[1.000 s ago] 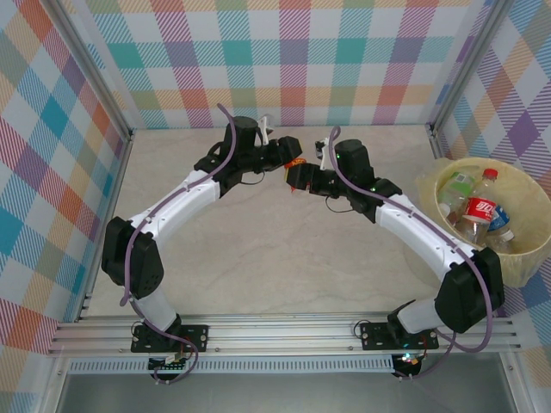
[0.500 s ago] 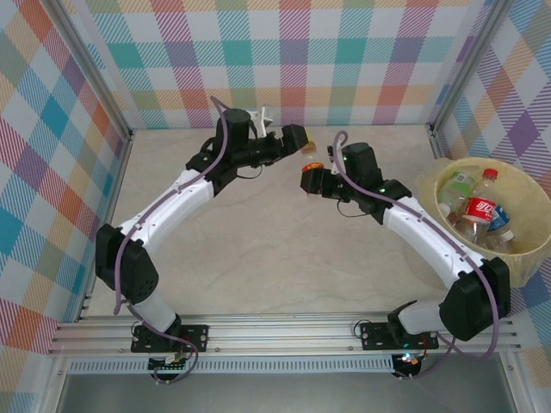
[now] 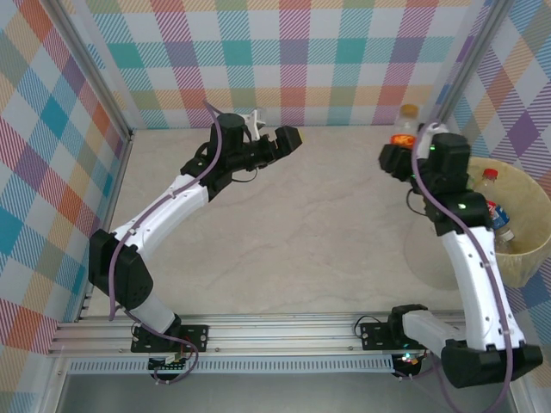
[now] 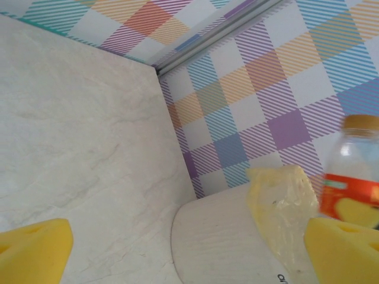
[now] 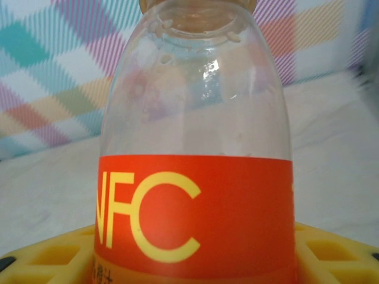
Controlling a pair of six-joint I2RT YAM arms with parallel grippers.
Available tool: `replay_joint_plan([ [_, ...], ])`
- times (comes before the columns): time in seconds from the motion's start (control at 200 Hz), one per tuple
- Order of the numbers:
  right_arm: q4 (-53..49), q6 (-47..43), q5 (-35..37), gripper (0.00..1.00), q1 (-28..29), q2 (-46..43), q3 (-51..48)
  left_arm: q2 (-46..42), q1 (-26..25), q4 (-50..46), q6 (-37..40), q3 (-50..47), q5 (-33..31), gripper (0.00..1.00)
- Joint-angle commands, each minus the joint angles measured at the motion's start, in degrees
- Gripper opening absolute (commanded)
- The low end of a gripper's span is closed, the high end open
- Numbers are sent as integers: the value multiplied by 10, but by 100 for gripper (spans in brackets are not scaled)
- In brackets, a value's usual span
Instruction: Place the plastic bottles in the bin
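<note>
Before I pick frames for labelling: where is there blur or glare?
Top external: even light, sharp, faint shadows. Left wrist: the orange-labelled bottle is blurred at the right edge. Right wrist: its label is crisp, small glare spot on the clear shoulder, plaid wall behind out of focus.

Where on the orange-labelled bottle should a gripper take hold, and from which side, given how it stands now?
Grip the orange-labelled bottle on its straight labelled body, coming in level from the side. It stands upright, and above the label the clear shoulder narrows toward the cap, so a grip there would likely slip. The right gripper holds it across the label band.
</note>
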Motion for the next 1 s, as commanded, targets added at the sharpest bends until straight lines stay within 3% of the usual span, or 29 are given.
replay_joint_plan([
  [0.0, -65, -77, 70, 59, -39, -18, 51, -10, 7, 12, -1, 4, -1, 100],
  [0.395, -169, -178, 215, 59, -177, -11, 106, 19, 7, -5, -18, 33, 16, 100],
  [0.685, -293, -181, 200, 63, -308, 47, 148, 10, 8, -37, -14, 17, 5, 100],
  [0.995, -303, -186, 282, 93, -354, 67, 117, 0, 9, -93, 17, 29, -9, 100],
])
